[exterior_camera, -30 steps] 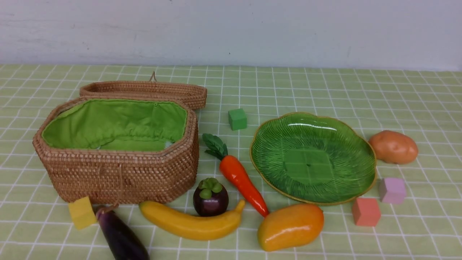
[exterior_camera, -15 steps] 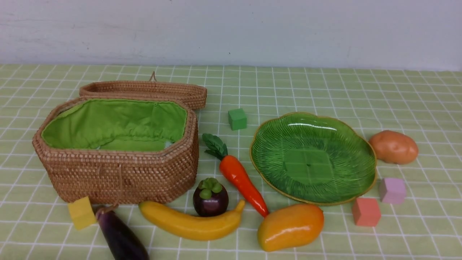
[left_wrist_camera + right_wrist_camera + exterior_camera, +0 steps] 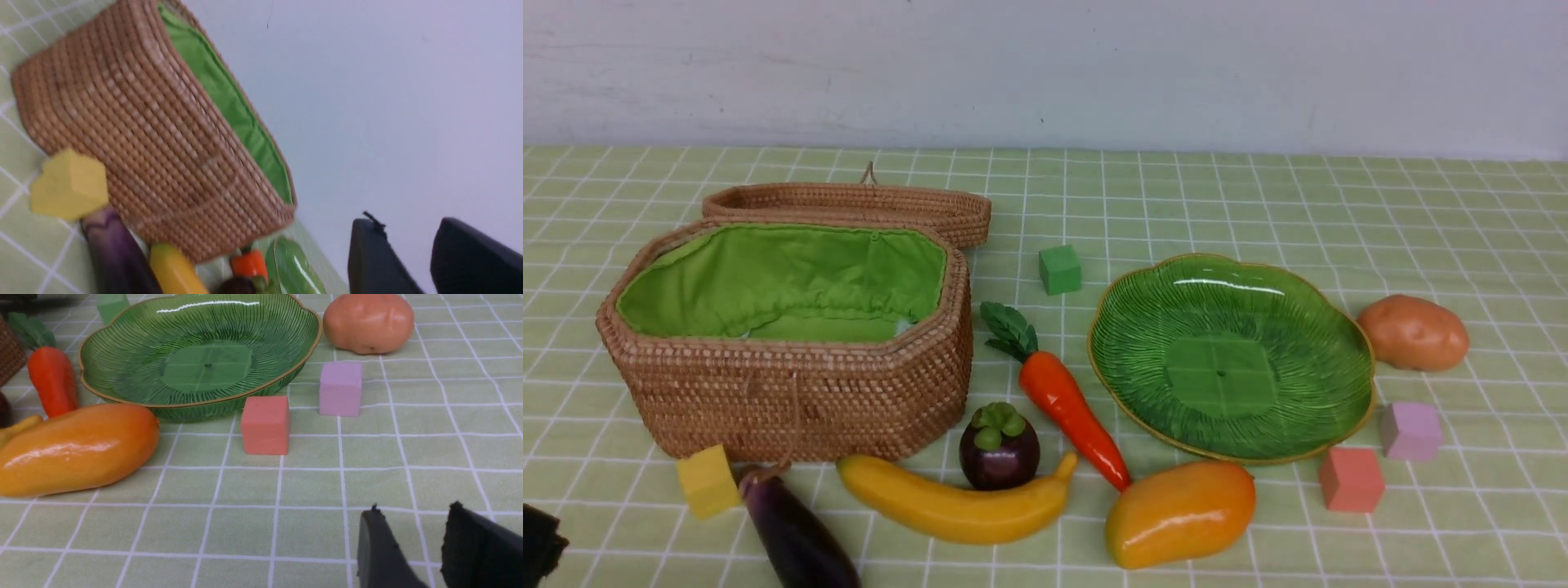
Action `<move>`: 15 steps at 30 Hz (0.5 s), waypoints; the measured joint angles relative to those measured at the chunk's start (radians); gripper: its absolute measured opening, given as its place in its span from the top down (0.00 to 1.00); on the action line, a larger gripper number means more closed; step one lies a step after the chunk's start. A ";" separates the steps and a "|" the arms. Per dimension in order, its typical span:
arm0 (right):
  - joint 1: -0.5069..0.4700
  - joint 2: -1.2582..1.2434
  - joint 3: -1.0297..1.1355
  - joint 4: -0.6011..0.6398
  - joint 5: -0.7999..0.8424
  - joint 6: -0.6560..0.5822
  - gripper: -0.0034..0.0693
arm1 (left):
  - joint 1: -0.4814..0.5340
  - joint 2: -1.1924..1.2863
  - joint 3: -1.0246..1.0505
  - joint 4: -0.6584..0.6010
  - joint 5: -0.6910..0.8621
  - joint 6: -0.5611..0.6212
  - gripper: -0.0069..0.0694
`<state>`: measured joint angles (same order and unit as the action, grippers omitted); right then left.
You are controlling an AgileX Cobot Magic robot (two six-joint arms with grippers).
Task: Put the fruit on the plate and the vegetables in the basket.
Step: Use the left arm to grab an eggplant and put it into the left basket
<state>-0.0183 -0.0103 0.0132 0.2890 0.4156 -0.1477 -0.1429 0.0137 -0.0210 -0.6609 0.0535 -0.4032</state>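
Note:
The open wicker basket [image 3: 792, 400] with green lining stands at the left, and the green plate [image 3: 1225, 359] at the right holds nothing. Between them lies the carrot [image 3: 1066, 404]. In front lie the eggplant [image 3: 796, 535], banana [image 3: 956, 506], mangosteen [image 3: 999, 449] and mango [image 3: 1180, 513]. The potato [image 3: 1413, 332] sits right of the plate. My left gripper [image 3: 406, 222] is open and holds nothing, raised near the basket's front left, and its dark edge [image 3: 541, 545] shows there. My right gripper [image 3: 414, 509] is open over bare cloth, near the mango [image 3: 77, 449].
Small cubes lie about: green [image 3: 1059, 269] behind the carrot, yellow [image 3: 708, 480] by the eggplant's stem, salmon [image 3: 1351, 478] and lilac [image 3: 1410, 429] at the plate's front right. The basket lid [image 3: 849, 204] lies folded back behind it. A white wall closes the far side.
A dark part of my left arm has come into the front view's bottom-left corner. None of the fruit, vegetables or cubes has moved.

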 joint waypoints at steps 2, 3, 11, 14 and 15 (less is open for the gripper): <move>0.000 0.000 0.000 0.000 0.000 0.000 0.62 | 0.000 0.064 -0.095 0.027 0.123 0.026 0.74; 0.000 0.000 0.000 0.000 0.000 0.000 0.62 | 0.000 0.107 -0.137 0.042 0.187 0.040 0.78; 0.000 0.000 0.000 0.000 0.000 0.000 0.62 | 0.000 0.489 -0.511 0.224 0.669 0.128 0.93; 0.000 0.000 0.000 0.000 0.000 0.000 0.62 | 0.000 0.598 -0.583 0.284 0.777 0.139 0.93; 0.000 0.000 0.000 0.000 0.000 0.000 0.62 | 0.000 0.670 -0.619 0.321 0.817 0.142 0.93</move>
<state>-0.0183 -0.0103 0.0132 0.2890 0.4156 -0.1477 -0.1429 0.6836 -0.6398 -0.3403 0.8703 -0.2609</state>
